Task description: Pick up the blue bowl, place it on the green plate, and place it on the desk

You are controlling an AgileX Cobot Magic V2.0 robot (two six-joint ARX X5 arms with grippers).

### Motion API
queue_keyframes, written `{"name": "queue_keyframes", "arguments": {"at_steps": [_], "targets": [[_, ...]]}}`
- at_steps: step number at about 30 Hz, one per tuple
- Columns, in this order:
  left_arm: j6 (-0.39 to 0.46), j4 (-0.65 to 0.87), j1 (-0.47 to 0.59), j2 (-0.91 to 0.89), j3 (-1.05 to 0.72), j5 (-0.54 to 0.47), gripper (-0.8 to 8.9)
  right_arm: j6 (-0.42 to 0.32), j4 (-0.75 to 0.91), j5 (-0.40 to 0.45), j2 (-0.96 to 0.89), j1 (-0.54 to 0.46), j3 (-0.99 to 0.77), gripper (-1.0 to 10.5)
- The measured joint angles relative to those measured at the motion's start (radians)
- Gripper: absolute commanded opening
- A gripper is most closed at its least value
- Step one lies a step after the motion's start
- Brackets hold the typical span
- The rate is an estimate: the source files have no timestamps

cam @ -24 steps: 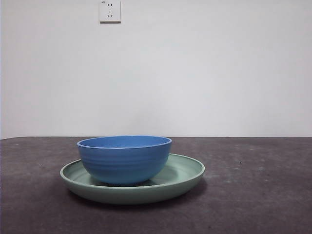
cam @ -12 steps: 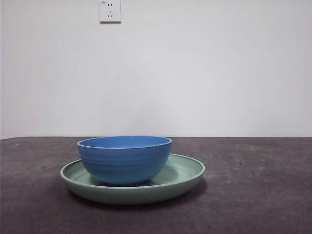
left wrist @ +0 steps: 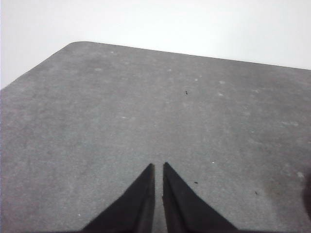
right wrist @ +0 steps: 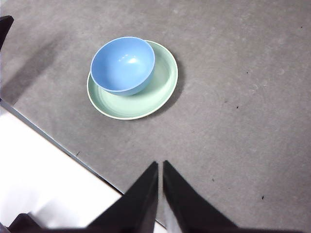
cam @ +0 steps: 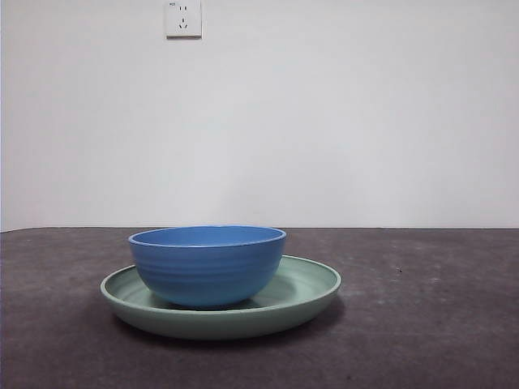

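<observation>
Blue bowl [cam: 207, 266]: is being carried upright by the green plate, resting inside it and off-centre, toward the plate's left side in the front view; its hollow is showing empty in the right wrist view [right wrist: 123, 64].
Green plate [cam: 308, 288]: is lying flat on the desk, its rim partly hidden by the bowl; more of its glossy inside is being exposed on the side away from the bowl [right wrist: 160, 82].
Desk [cam: 430, 324]: dark grey and mottled, is being seen in all three views.
Left gripper [left wrist: 158, 167]: is being held over a bare stretch of desk, jaws drawn nearly together with only a thin slit between them, nothing gripped.
Right gripper [right wrist: 160, 165]: is being held high above the desk, well apart from plate and bowl, jaws likewise narrowed to a slit, nothing gripped.
Wall socket [cam: 183, 18]: is being seen on the white wall behind.
</observation>
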Motion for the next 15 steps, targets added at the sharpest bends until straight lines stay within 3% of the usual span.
{"name": "queue_keyframes", "arguments": {"at_steps": [15], "targets": [[0.015,0.000,0.000,0.000,0.000,0.000,0.27,0.000,0.000,0.000,0.000,0.000,0.000,0.1]]}}
